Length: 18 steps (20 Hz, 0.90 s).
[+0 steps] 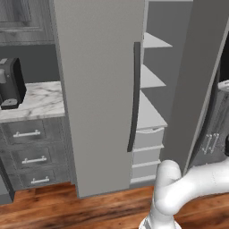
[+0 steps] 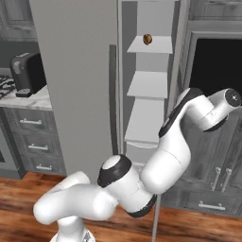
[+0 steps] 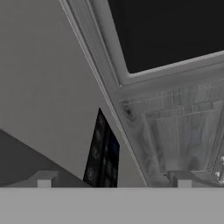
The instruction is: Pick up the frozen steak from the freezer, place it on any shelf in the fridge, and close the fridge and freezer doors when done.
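Inside the freezer [image 2: 147, 90], whose door [image 1: 100, 89] is swung open with its long dark handle [image 1: 134, 96] upright, plain grey shelves [image 1: 150, 112] are stacked above pale drawers [image 1: 147, 138]. On the top shelf [image 2: 153, 45] a small brownish lump, taken to be the frozen steak [image 2: 147, 38], is seen; its long axis cannot be told at this size. The gripper [image 3: 113, 179] is shown near a door bearing a dark dispenser panel [image 3: 101, 155]. Its fingertips [image 3: 43, 178] are spread wide with nothing between them.
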### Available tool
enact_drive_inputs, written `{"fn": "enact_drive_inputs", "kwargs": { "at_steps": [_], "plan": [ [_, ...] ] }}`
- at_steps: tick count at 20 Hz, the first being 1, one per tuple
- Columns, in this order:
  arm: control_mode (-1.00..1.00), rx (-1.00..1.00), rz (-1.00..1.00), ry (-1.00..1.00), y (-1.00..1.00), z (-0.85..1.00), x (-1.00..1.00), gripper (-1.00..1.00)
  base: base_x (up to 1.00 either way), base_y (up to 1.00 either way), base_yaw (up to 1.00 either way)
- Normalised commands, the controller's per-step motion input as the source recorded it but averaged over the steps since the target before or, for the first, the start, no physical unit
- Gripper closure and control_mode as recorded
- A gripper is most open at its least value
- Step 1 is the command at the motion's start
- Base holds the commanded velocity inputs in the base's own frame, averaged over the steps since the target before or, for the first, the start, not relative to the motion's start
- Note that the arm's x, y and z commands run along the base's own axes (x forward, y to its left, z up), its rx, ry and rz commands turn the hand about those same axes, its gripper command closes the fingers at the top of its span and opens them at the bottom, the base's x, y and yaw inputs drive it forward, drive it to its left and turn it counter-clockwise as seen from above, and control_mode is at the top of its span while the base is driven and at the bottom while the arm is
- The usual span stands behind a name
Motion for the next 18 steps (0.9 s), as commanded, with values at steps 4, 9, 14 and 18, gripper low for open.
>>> {"fn": "enact_drive_inputs", "kwargs": {
  "at_steps": [4, 9, 14, 18],
  "plan": [
    [-1.0, 0.07, 0.01, -0.02, 1.0, -0.08, 0.5, -1.0, 0.0, 0.0, 0.0],
    [-1.0, 0.08, 0.0, -0.03, 1.0, -0.02, 0.67, -1.0, 0.0, 0.0, 0.0],
    [-1.0, 0.08, 0.0, -0.06, 1.0, 0.0, 0.69, -1.0, 0.0, 0.0, 0.0],
    [-1.0, 0.09, 0.0, -0.06, 1.0, 0.0, 0.76, -1.0, 0.0, 0.0, 0.0]
  ]
}}
